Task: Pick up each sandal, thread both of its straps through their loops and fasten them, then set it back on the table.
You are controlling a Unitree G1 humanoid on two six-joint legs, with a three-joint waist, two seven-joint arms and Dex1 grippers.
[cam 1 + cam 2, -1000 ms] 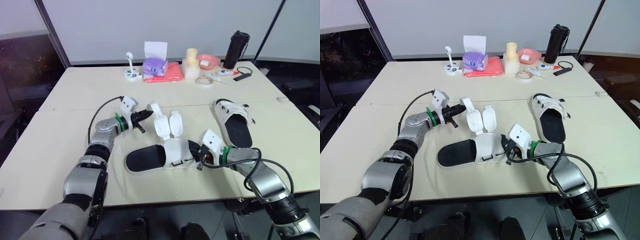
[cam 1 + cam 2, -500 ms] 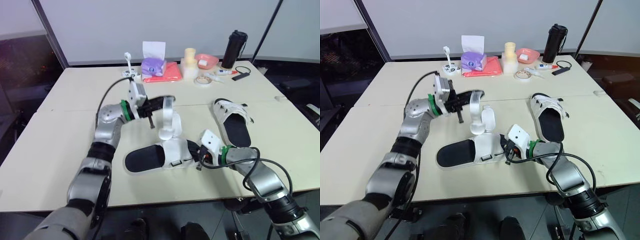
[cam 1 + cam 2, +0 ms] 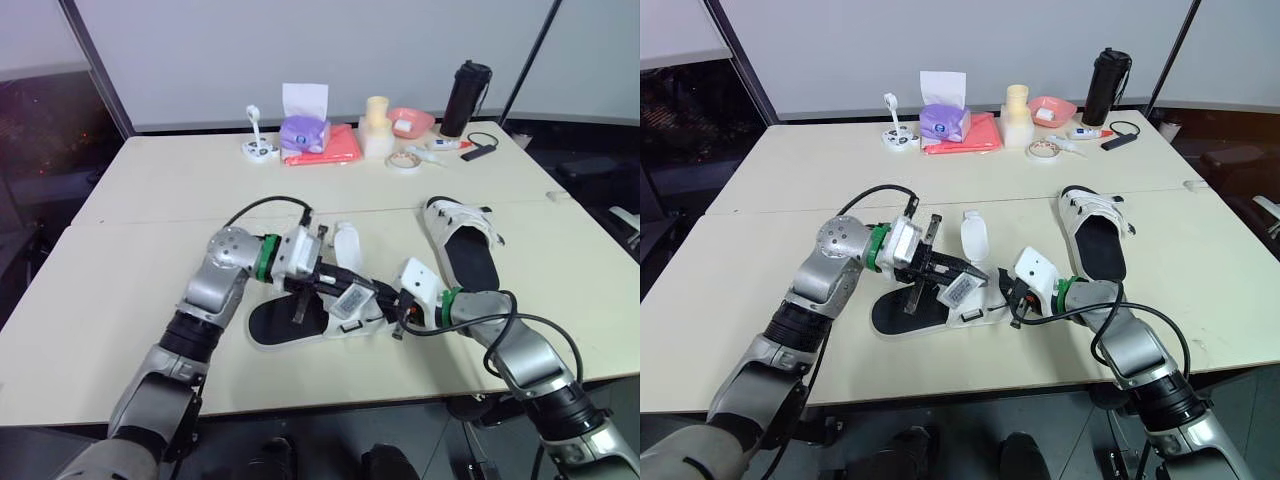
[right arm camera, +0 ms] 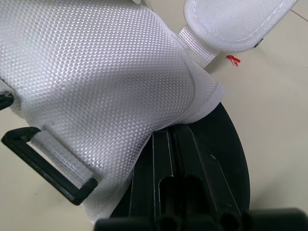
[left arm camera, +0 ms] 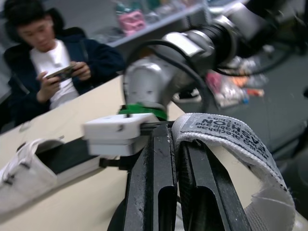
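The near sandal (image 3: 290, 318) lay flat on the table with its black footbed up, heel toward the robot's left and white mesh upper toward the right. One white strap (image 3: 350, 298) was pulled across the upper, its printed label showing, pinched in the left gripper (image 3: 362, 291). The second strap (image 3: 346, 241) lay open, reaching away from the robot. A black loop (image 4: 48, 164) sat at the upper's edge, empty. The right gripper (image 3: 399, 318) clamped the toe end. The far sandal (image 3: 470, 258), also white over black, lay flat well apart on the right.
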